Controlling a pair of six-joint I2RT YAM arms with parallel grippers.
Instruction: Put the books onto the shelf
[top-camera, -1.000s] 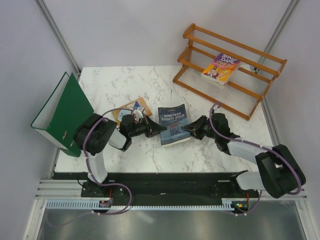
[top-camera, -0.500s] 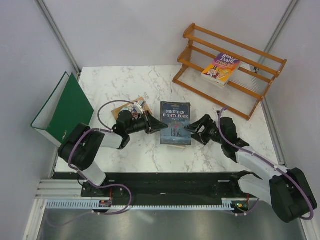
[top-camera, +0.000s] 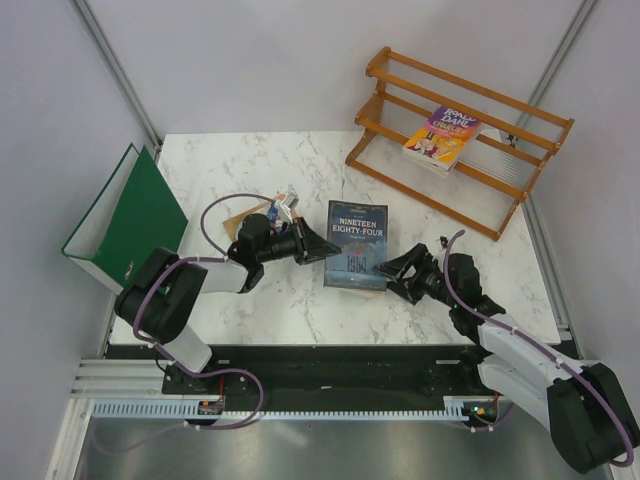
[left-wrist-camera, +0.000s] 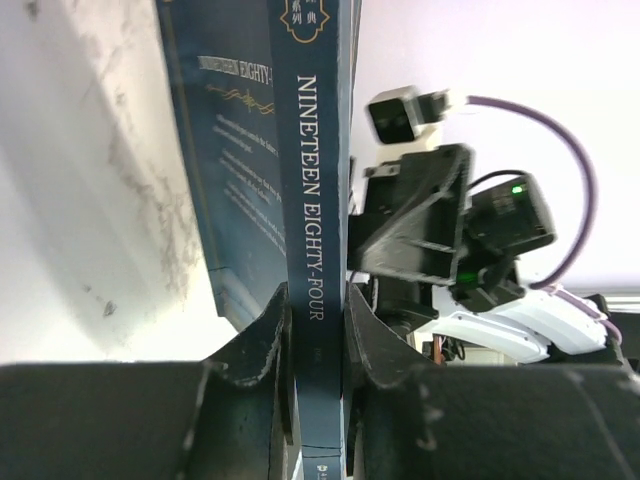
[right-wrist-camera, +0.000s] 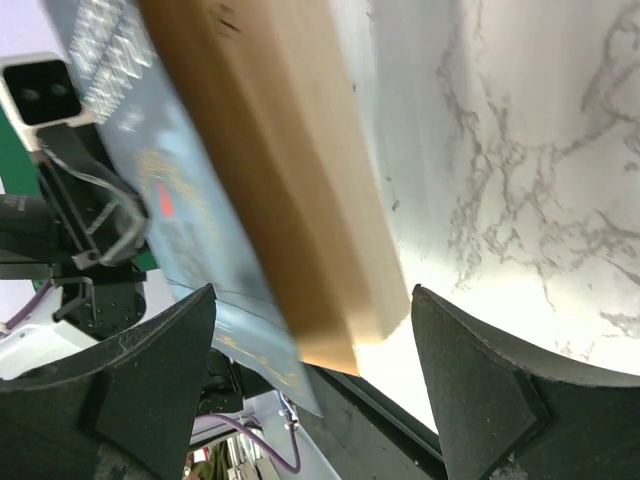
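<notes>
One purple-and-yellow book (top-camera: 443, 137) sits on the shelf (top-camera: 470, 100), the left claw (left-wrist-camera: 318, 330) pinches the dark blue book (top-camera: 358, 245) by its spine mid-counter (top-camera: 300, 170), and the right claw (top-camera: 390, 268) gapes wide beside it, so most shelving looks undone.

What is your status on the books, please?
Left fingers shut on spine of Nineteen Eighty-Four. Right fingers open at opposite edge. Roald Dahl book on shelf. Way to shelf clear.

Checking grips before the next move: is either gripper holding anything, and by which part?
The left gripper holds the blue book at its spine edge, pinched across the covers. The right gripper is open around the page edge, holding nothing.
</notes>
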